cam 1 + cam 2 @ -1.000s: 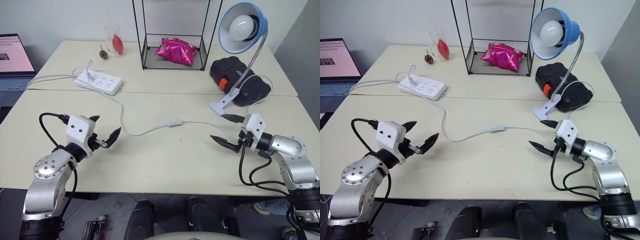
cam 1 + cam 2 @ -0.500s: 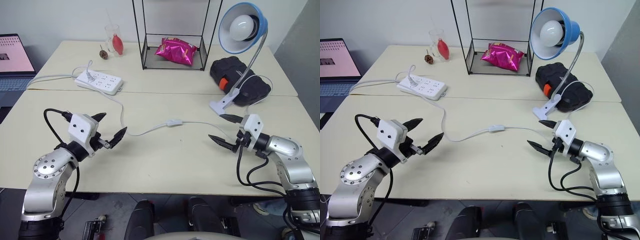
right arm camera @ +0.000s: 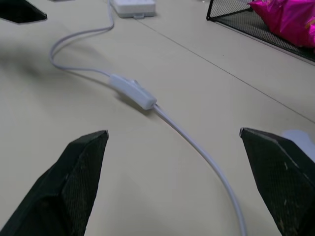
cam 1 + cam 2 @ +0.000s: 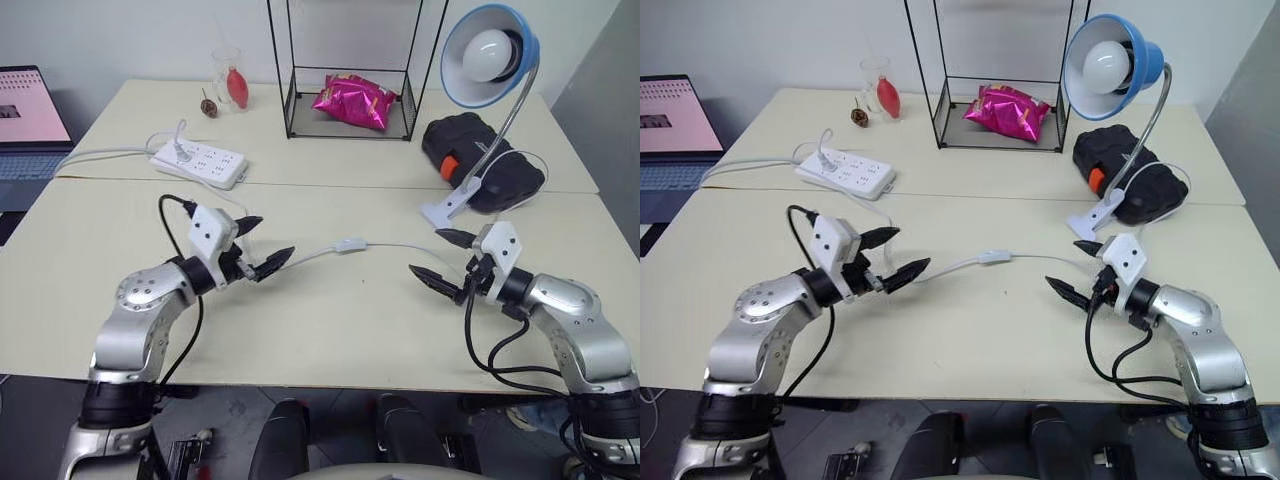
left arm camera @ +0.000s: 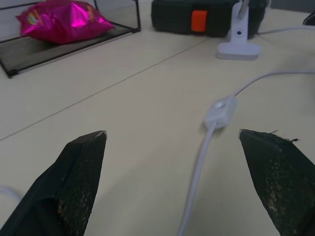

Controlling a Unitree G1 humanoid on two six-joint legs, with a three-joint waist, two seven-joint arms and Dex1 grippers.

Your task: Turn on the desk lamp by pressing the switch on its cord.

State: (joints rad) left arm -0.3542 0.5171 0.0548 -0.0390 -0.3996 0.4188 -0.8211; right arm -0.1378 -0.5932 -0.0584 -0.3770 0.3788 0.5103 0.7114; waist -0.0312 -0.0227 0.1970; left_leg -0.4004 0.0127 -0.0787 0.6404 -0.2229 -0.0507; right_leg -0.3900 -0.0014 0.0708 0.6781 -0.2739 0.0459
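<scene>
While lying on the surface [image 4: 330, 310], switch [image 4: 348, 244] sitting between left end effector [image 4: 258, 246] and right end effector [image 4: 440, 257], both gaping wide, holding nothing.

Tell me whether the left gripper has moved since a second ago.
Yes. The left gripper has swung toward the switch, closing some of the gap along the cord, jaws open. The switch itself has kept its place on the table.

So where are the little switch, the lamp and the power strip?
switch [image 4: 349, 244], left eye view, middle of its body.
desk lamp [image 4: 521, 47], left eye view, blue shade rim.
power strip [image 4: 198, 164], left eye view, top face.
</scene>
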